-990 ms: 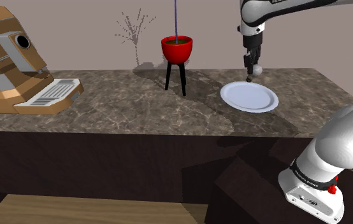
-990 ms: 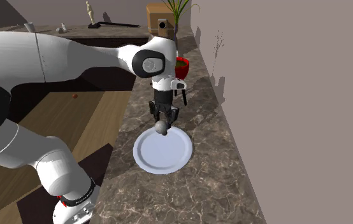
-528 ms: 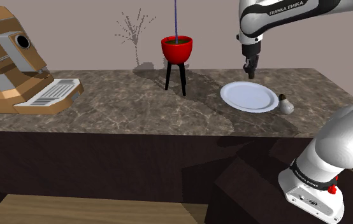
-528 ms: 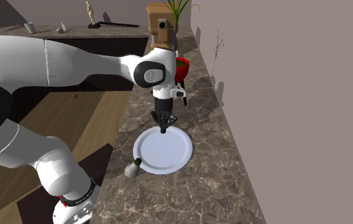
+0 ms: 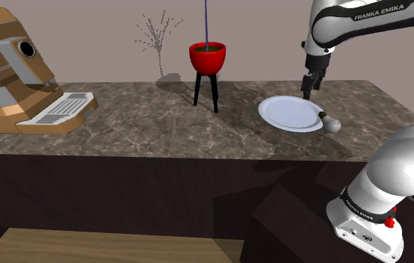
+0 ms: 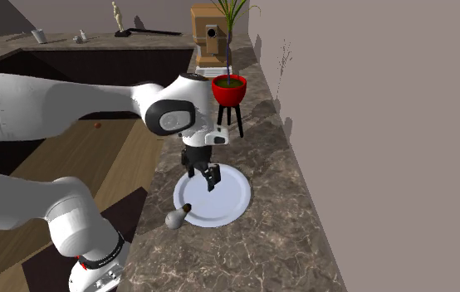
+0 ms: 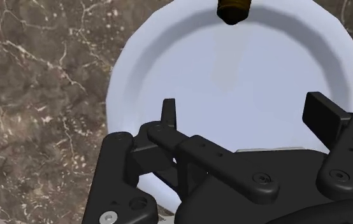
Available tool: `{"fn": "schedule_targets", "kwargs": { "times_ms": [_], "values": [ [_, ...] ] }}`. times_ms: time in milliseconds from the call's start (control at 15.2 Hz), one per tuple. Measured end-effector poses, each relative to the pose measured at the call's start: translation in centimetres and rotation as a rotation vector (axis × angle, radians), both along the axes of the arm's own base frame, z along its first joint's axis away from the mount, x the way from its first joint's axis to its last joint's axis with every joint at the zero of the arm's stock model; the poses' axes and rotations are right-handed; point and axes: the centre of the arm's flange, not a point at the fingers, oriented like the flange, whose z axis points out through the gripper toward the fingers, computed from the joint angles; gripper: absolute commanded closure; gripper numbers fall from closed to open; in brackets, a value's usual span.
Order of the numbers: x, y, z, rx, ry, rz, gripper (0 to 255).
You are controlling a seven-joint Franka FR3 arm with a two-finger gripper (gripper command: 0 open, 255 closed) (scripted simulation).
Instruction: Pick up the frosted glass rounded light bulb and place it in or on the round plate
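Dark veined marble covers the bench [image 5: 161, 123], which runs along a plain wall. Low over it the jaws stand apart and clasp nothing. In the wrist view the two black fingers [image 7: 168, 113] flank a bare stretch of the round white plate [image 7: 232, 76]. In the shoulder view they hang just above the plate's far rim, toward that view's right.

The light bulb [image 5: 333, 125] lies on its side at the plate's edge, apart from the jaws. Its globe rests on the bench just outside the rim, and its neck reaches over the rim onto the plate. The wrist view cuts it off at the frame's edge, so that just the screw base [image 7: 232, 9] shows, brownish with a dark tip. The globe looks plain matt grey, and whether it is glass is hard to make out. Its long axis lies nearly flat. The base points in toward the plate's middle and the globe points outward, toward the bench's front edge on the robot's side.

Farther out, the white arm [image 5: 362, 19] is cut off by the shoulder view's top edge. A red plant pot [image 5: 208, 57] stands on a black three-legged stand beyond the plate, its stem cut off above. A brown coffee machine [image 5: 19, 71] sits well apart at the bench's far end.
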Motion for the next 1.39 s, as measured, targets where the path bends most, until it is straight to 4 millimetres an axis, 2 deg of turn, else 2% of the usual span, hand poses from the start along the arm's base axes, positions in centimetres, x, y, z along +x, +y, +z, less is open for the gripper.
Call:
{"fn": "schedule_targets", "kwargs": {
  "times_ms": [264,396,528,990,1386],
  "values": [
    [-6.5,-1.1,-0.4,0.032,-0.085,-0.094,0],
    [-9.7,-1.0,-0.9,0.048,-0.126,-0.141,0],
    [-11.4,-1.0,-1.5,0.056,-0.151,-0.166,0],
    [-11.9,-1.0,-5.2,0.059,-0.159,-0.174,0],
    [-11.8,-1.0,-5.4,0.059,-0.159,-0.174,0]
  ]
}}
